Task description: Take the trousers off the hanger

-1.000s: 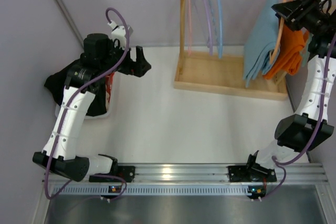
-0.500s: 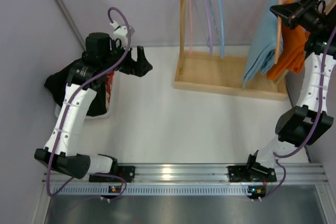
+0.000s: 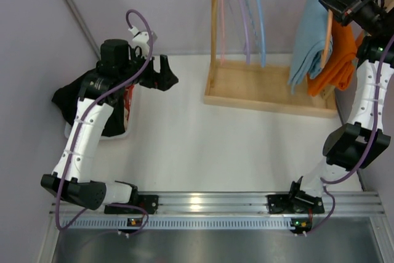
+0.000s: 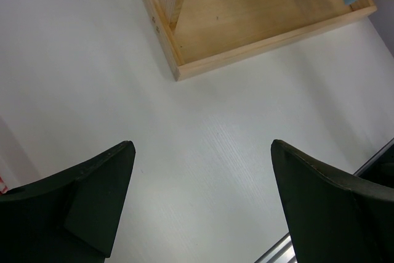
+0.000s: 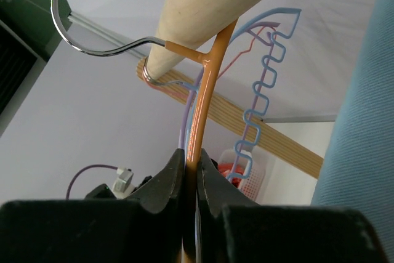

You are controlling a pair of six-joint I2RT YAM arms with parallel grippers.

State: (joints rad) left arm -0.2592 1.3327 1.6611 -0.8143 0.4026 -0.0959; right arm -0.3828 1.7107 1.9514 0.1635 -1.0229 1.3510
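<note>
Right gripper (image 5: 189, 165) shut tight on the peach-orange hanger (image 5: 208, 90), both fingers pinching its slim rod a little below the neck. From the neck the metal hook (image 5: 80, 47) curls off toward 10 o'clock in the wrist view, next to the wooden rail (image 5: 209, 4); cannot tell if it sits on the rail. Light blue trousers (image 3: 308, 38) drape from this hanger at 1 o'clock in the top view and fill the 3 o'clock edge of the right wrist view. A bright orange garment (image 3: 340, 60) hangs just right of them, touching. A blue notched hanger (image 5: 266, 84) shows behind the rod. Pink (image 3: 223, 16) and purple (image 3: 241, 16) hangers hang further left on the rail, at 12 o'clock. Left gripper (image 4: 203, 152) is wide open with nothing between the jaws, held over the white table (image 3: 203, 146) at 10 o'clock. The rack's wooden base tray (image 4: 246, 10) is at 12 o'clock in its wrist view. Black cloth heap (image 3: 61, 98) at 9 o'clock beside the left arm.
</note>
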